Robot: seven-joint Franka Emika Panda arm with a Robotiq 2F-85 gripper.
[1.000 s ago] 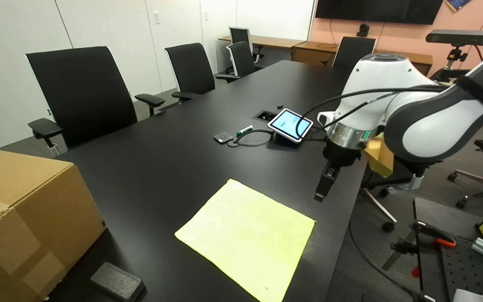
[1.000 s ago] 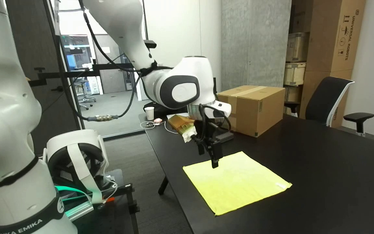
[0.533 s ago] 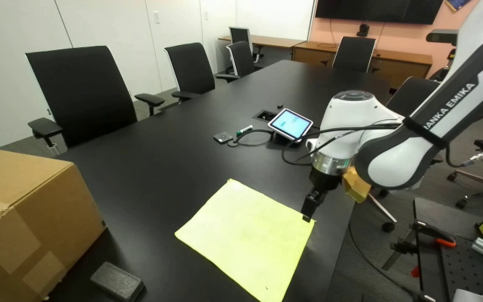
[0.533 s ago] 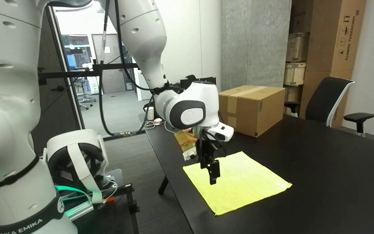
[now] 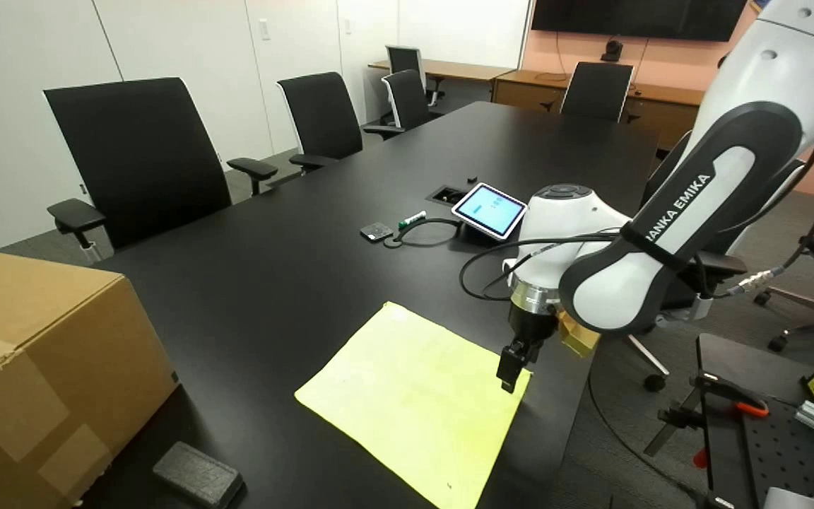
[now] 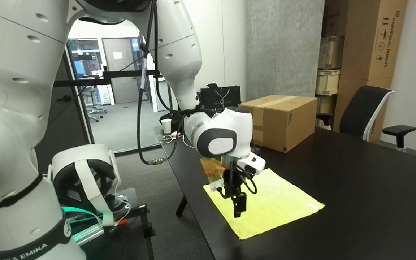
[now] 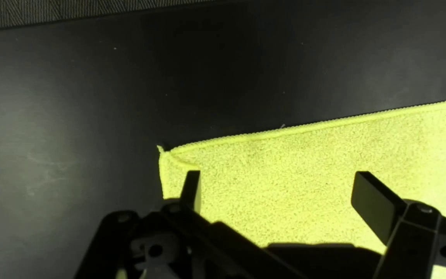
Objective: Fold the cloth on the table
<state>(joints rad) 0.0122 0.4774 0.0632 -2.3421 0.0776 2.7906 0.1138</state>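
Note:
The pale yellow cloth (image 5: 407,403) lies flat and spread out on the glossy black table (image 5: 273,304); it also shows in an exterior view (image 6: 276,202). My gripper (image 5: 508,385) is above the cloth near the corner by the table's edge, pointing down; it also shows in an exterior view (image 6: 238,213). In the wrist view the gripper (image 7: 277,174) is open, with its fingers wide apart and only cloth (image 7: 277,201) seen beneath them. The cloth's corner is just beyond the left finger, with a small crease there. The gripper is not touching the cloth.
A cardboard box (image 5: 61,382) and a dark block (image 5: 198,474) stand past the cloth's far side. A tablet (image 5: 490,210), a marker (image 5: 413,219) and cables lie farther along the table. Chairs (image 5: 138,155) line one side. A cart (image 5: 767,424) stands beside the table edge.
My gripper has moved almost straight down above the cloth's corner near the table's edge. The cloth has not moved.

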